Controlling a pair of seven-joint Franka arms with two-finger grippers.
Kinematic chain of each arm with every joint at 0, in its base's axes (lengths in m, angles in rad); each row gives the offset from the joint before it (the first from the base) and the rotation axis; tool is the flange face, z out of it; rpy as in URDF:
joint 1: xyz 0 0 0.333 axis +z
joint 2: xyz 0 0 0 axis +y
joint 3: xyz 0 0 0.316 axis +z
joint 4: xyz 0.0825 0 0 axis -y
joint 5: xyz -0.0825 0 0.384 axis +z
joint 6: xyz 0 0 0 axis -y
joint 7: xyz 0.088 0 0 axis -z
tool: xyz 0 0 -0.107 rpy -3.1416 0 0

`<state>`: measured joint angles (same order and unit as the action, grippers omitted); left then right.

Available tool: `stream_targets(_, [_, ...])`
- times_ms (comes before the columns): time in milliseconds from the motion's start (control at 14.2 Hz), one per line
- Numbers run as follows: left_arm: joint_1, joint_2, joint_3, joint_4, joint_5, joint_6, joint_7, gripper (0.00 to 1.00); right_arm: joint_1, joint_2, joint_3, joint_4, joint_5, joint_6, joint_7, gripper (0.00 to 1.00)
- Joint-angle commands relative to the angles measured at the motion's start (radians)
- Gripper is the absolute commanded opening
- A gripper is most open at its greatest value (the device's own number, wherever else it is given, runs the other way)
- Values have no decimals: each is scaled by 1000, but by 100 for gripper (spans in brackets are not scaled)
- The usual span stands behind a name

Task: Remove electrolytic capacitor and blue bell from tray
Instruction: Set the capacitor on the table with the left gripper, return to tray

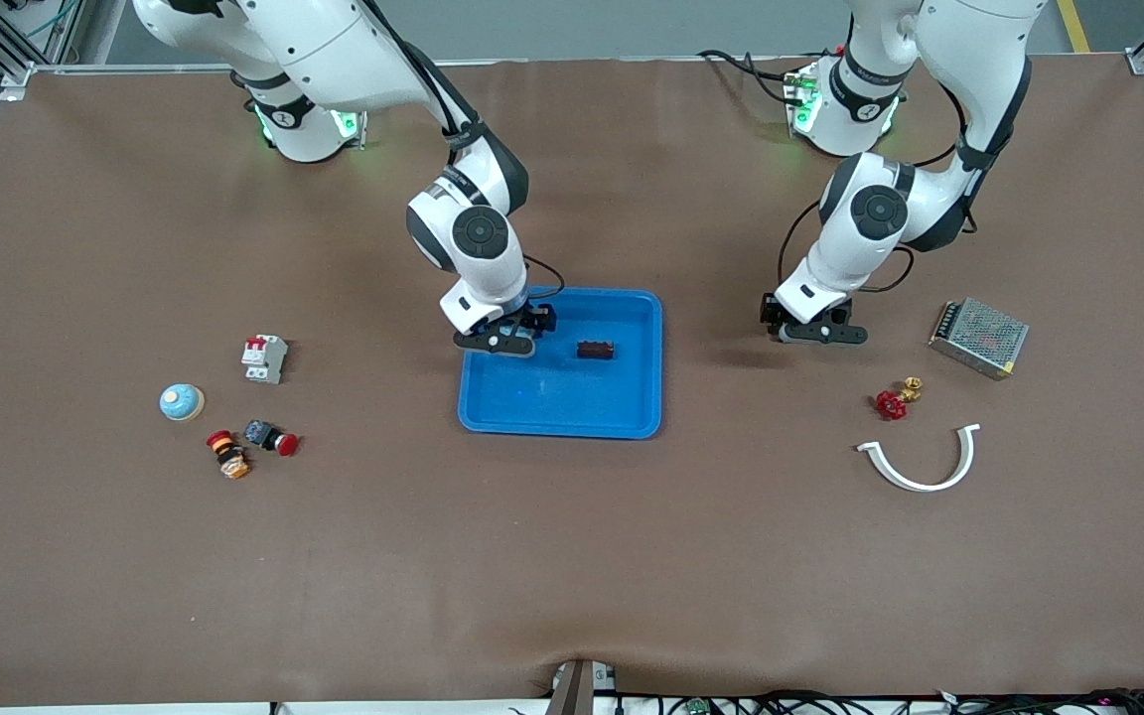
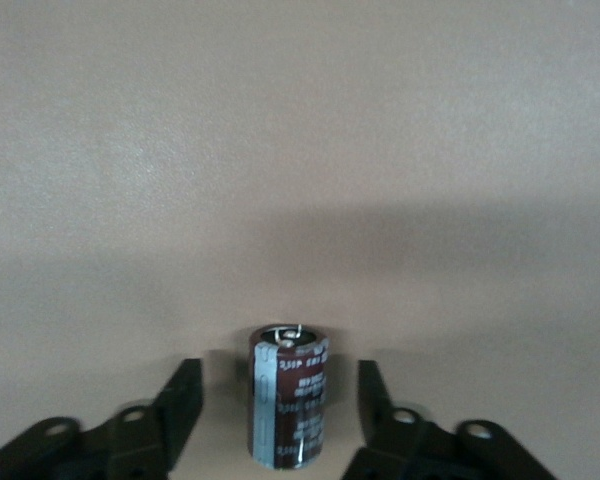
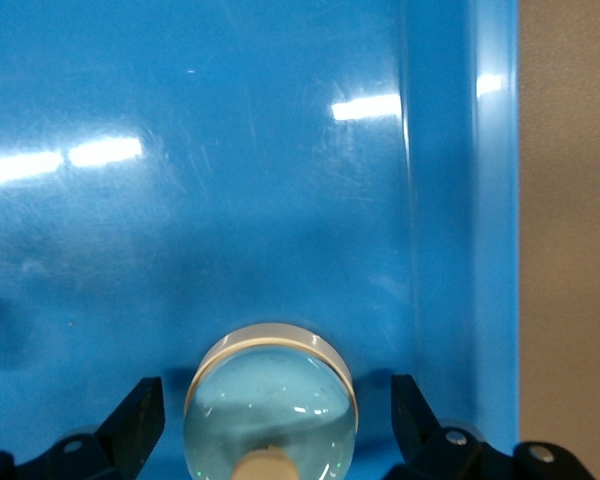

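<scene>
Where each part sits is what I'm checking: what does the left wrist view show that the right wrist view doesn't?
Only the left wrist view: a capacitor lying on its side on the bare brown table, between the open fingers of the left gripper.
Only the right wrist view: a bell sitting in the blue tray, close to one tray wall, between the open fingers of the right gripper.
Both: open fingers on either side of a part, with a gap on each side, and some brown table.
</scene>
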<state>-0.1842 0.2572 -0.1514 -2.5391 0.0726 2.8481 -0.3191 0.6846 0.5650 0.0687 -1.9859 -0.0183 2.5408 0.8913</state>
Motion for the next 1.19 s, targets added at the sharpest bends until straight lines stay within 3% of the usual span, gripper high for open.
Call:
stream_targets(0, [-6,5,-7,22,-5,5,-72,100,16,10,-12,16,-22,7,26,84])
stream_targets(211, [-33,2,-13,77,-4,-83,-207,100,16,10,-12,16,-22,12,26,44])
stream_targets(281, [-40,0,-13,110,-4,-145,-269,100,16,10,-12,15,-22,13,26,38])
stream_targets(632, [-81,0,-23,210,-2,-245,-556,100,10,-13,-10,35,-15,-25,20,36])
stream_targets(913, [-129,23,-25,273,-14,-271,-835,100,-4,-141,-12,110,-15,-316,-6,35])
stream_targets(1124, [-159,100,-37,377,-14,-271,-1052,100,-52,-256,-12,113,-15,-457,-96,35])
